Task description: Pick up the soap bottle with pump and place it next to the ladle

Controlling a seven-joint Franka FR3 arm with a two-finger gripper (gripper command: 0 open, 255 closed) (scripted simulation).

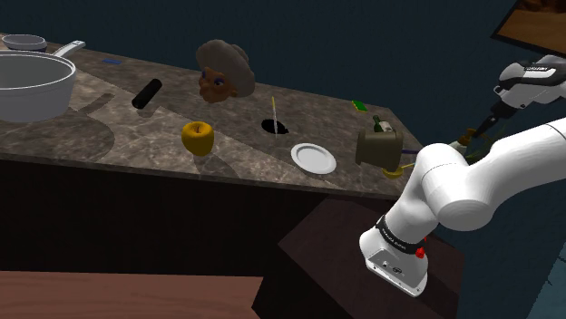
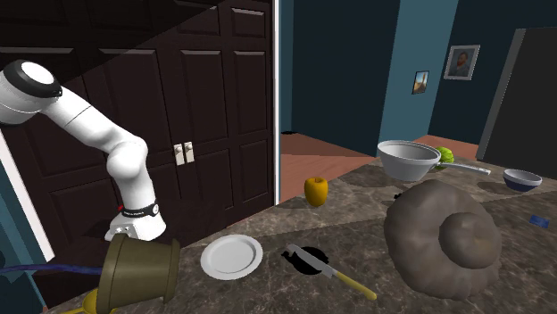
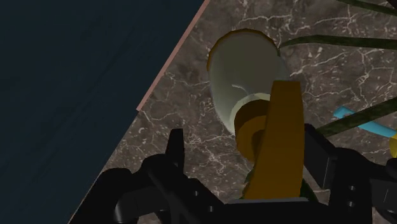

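Observation:
The soap bottle (image 1: 377, 145) is pale with a yellow-brown pump and sits at the counter's end nearest the stand. In the wrist view its pale body (image 3: 245, 70) lies just ahead of my gripper (image 3: 248, 145). The brown pump (image 3: 280, 140) stands between the fingers, which are apart; the left finger (image 3: 175, 146) is clear of it. My gripper (image 1: 473, 134) hangs to the right of the bottle in the shoulder view. The ladle (image 1: 275, 123), a yellow bowl with a thin handle, lies near the bottle.
A white plate (image 1: 314, 159) lies between a knife and an olive pot. A yellow fruit (image 1: 198, 138), a brown hatted head figure (image 1: 223, 71), a black cylinder (image 1: 146, 94) and a large pot (image 1: 32, 83) stand further along. The counter edge (image 3: 167, 73) runs close beside the bottle.

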